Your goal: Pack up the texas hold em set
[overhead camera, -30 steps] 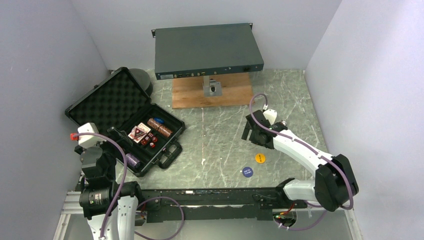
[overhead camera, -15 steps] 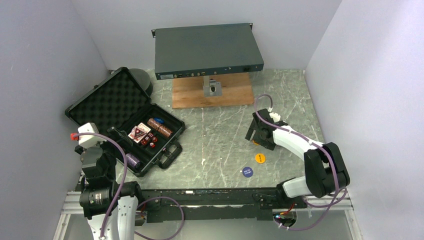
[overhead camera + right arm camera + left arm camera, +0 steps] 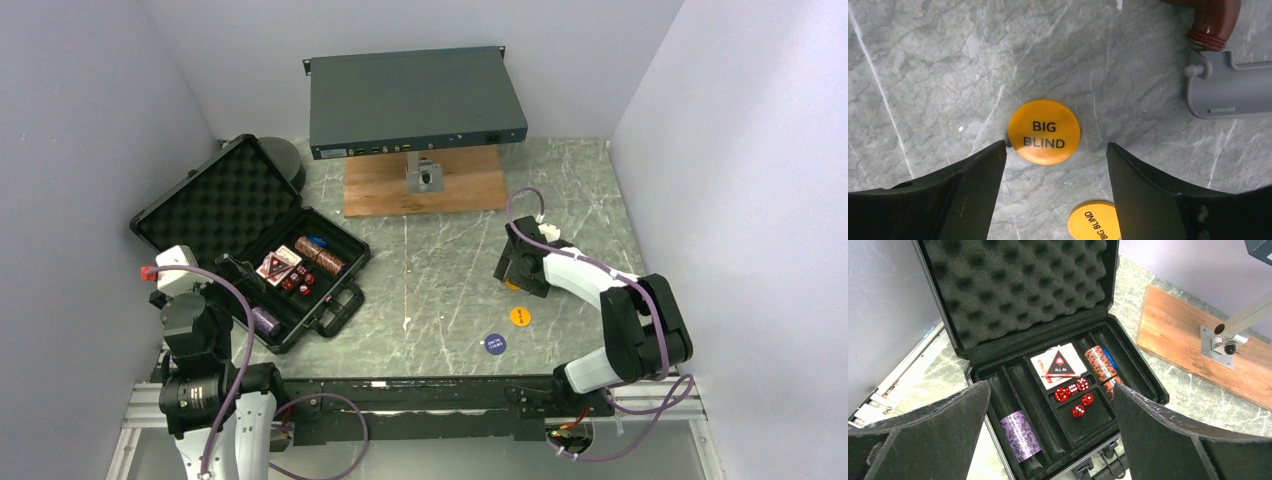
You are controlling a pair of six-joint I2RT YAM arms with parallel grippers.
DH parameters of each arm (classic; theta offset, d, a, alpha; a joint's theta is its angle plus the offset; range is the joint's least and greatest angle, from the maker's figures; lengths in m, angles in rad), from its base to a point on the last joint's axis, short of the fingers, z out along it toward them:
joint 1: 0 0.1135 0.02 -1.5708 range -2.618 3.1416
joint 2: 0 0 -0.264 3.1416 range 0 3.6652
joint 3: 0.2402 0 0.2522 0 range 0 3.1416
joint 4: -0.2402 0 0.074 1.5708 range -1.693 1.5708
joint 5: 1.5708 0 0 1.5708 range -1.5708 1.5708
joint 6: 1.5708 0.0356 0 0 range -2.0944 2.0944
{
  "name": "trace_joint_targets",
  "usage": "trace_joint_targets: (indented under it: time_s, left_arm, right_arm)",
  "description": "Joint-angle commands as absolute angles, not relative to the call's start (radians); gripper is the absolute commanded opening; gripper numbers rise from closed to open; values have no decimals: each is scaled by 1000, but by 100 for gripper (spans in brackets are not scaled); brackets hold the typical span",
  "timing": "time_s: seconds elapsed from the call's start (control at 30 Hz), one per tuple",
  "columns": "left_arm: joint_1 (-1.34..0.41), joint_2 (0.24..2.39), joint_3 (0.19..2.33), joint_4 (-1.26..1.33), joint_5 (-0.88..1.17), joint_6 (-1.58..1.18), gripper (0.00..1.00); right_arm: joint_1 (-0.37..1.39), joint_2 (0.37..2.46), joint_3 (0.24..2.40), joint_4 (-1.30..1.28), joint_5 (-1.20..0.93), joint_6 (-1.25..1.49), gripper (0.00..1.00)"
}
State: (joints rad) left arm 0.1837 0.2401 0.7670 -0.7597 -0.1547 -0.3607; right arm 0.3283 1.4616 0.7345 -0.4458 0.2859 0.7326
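The right gripper (image 3: pixel 1055 148) has come down over an orange disc (image 3: pixel 1044 132), middle right in the top view. Its jaws are closing in but do not grip the disc yet. It looks ready to grab the disc for the black case (image 3: pixel 215 205) at middle left, where the left gripper (image 3: pixel 1050 386) hangs wide open and empty.

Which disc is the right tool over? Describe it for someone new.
On the marble table, find the right tool. The orange BIG BLIND disc lies flat between its open jaws. Its twin lies outside them, nearer the arm bases, beside a blue disc.
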Motion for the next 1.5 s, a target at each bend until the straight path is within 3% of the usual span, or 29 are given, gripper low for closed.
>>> trace_joint_targets:
  time_s: [0.0,0.23,0.8,1.47]
  left_arm:
    - [188,244,765,-715,-146,-353,100]
    - [190,242,764,-713,-145,-353,100]
    - [189,235,765,-717,-151,-353,100]
    - [183,227,765,-715,-150,-354,100]
  right_arm:
    - [319,1493,755,-408,321,711,74]
    - [319,1535,759,-385,280,675,65]
    - [318,1573,761,-391,244,660,60]
    - [334,1533,764,-285,59,606,39]
